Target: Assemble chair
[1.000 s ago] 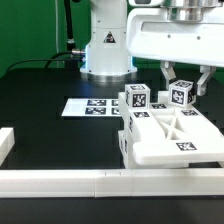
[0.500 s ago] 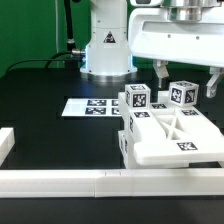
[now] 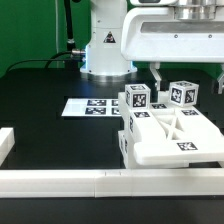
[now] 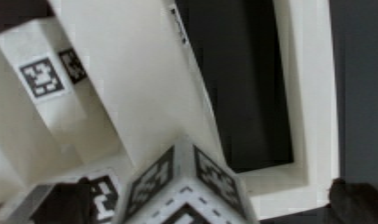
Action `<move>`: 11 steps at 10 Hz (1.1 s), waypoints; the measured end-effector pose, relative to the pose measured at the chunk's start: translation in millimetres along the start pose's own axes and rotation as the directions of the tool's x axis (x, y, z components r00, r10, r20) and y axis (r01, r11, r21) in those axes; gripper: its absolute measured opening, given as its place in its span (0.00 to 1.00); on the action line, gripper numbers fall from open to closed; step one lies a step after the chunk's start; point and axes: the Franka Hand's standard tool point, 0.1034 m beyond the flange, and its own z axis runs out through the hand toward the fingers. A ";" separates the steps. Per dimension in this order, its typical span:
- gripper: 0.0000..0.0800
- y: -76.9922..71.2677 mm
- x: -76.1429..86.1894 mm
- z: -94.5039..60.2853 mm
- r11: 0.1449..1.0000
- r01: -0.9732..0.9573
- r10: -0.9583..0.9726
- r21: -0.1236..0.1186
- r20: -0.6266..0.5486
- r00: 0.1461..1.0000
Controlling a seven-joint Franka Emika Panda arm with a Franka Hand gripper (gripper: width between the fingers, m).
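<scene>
While nothing here gives a weight, the chair [image 3: 165, 128] reads as rigid moulded white plastic, chunky and probably light for its bulk, with smooth faces that could slip under a weak pinch but are unlikely to crack or bend. It sits on the black table [image 3: 40, 90] directly below the gripper [image 3: 186, 78], its biggest part being the blocky seat [image 3: 172, 143], which lies lowest and nearest the rail [image 3: 110, 182]. That block looks too broad for the jaws across its full body, so in my judgement it would be better pushed, or taken by a thinner wall or rib. Next in size is the flat frame [image 4: 133, 110], which in the wrist view runs as long pale bars under the camera; its slim bars look like the natural place to pinch, across the thickness. Smallest are the cubes: one cube [image 3: 183, 94] stands between the two fingers, and another cube [image 3: 136, 99] stands just to one side of the hand, beyond the finger at the exterior view's left. The jaws are spread wide, both fingers clear of the cube between them, holding nothing. Flat opposite faces make that cube an easy, square grip, best taken mid-height so that it doesn't twist. Off behind the hand lies the marker board [image 3: 85, 105].
</scene>
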 end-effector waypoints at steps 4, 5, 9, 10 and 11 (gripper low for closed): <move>0.81 3.5 0.9 0.5 0.957 0.291 -0.291 -0.008 0.000 0.957; 0.81 4.4 0.7 2.2 0.917 0.399 -0.399 -0.017 0.002 0.917; 0.53 7.8 -0.2 5.2 0.811 0.585 -0.585 -0.028 -0.005 0.811; 0.53 8.3 -0.1 5.4 0.811 0.584 -0.585 -0.028 -0.005 0.811; 0.35 8.6 0.0 5.3 0.816 0.577 -0.577 -0.028 -0.005 0.816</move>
